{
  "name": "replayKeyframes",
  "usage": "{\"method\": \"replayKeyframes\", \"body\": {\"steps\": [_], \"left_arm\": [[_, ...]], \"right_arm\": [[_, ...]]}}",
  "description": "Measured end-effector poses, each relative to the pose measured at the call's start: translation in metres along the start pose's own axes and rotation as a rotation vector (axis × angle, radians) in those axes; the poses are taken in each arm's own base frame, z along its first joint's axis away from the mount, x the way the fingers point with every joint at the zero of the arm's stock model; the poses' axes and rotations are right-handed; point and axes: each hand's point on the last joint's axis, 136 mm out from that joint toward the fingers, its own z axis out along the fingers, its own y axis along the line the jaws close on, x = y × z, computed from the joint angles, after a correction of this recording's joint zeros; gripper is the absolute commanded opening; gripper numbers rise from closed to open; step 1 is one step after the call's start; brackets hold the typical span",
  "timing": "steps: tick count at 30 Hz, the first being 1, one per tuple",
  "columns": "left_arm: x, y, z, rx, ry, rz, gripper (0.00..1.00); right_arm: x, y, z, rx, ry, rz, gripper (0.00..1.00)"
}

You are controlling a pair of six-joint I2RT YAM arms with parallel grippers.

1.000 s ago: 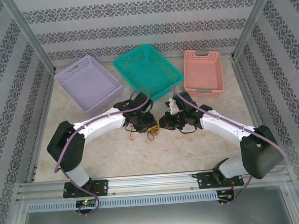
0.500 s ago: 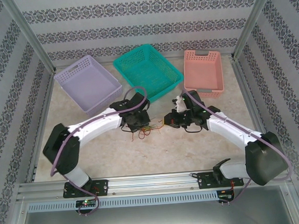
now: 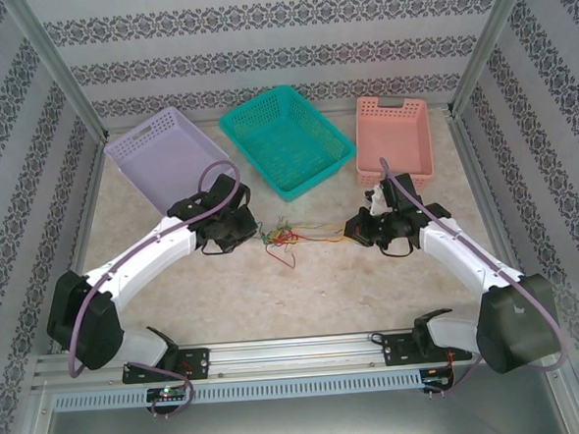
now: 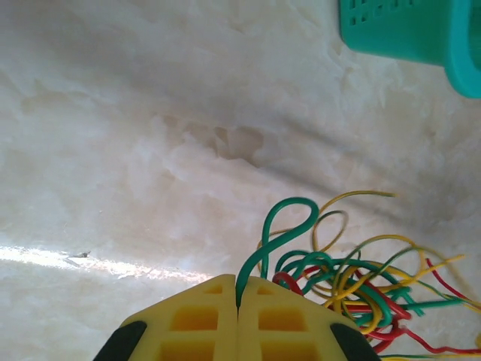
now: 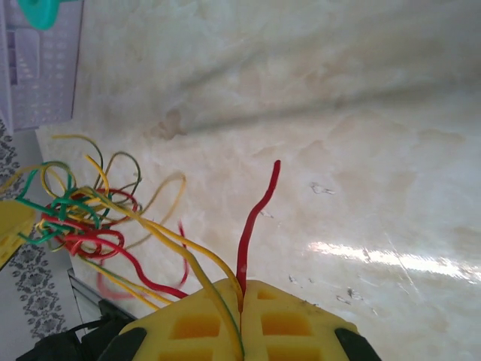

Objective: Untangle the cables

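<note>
While the left claw (image 4: 238, 301) is pinching a looping green cable (image 4: 289, 218), the right claw (image 5: 242, 297) is clenching a thin red cable (image 5: 259, 203).

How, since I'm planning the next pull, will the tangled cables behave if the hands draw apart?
Probably floppy: the cables curl in loose loops between the left hand and right hand. Likely very light, being thin strands. They may snag rather than slide free, as red, yellow and green loops interlock.

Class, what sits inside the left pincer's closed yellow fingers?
A green cable is pinched in the left pincer, looping up from the seam beside the red, yellow and green tangle. Its end between the pads is covered.
</note>
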Motion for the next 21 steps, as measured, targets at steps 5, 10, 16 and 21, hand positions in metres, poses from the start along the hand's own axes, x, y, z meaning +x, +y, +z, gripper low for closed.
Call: {"method": "replayKeyframes", "body": {"steps": [5,10,16,21], "left_arm": [[-0.003,0.006,-0.013,0.013,-0.023,-0.011,0.00],[-0.014,0.015,-0.033,0.037,-0.066,-0.047,0.00],[-0.035,0.056,-0.057,-0.037,-0.157,-0.127,0.00],[-0.025,0.071,-0.040,-0.056,-0.119,-0.150,0.00]], "right_arm": [[-0.002,-0.003,-0.005,0.044,-0.009,0.014,0.00],[-0.017,-0.015,-0.016,0.077,-0.054,0.069,0.00],[-0.036,-0.047,-0.026,0.181,-0.130,0.150,0.00],[-0.029,-0.038,-0.004,0.196,-0.065,0.103,0.00]]}}
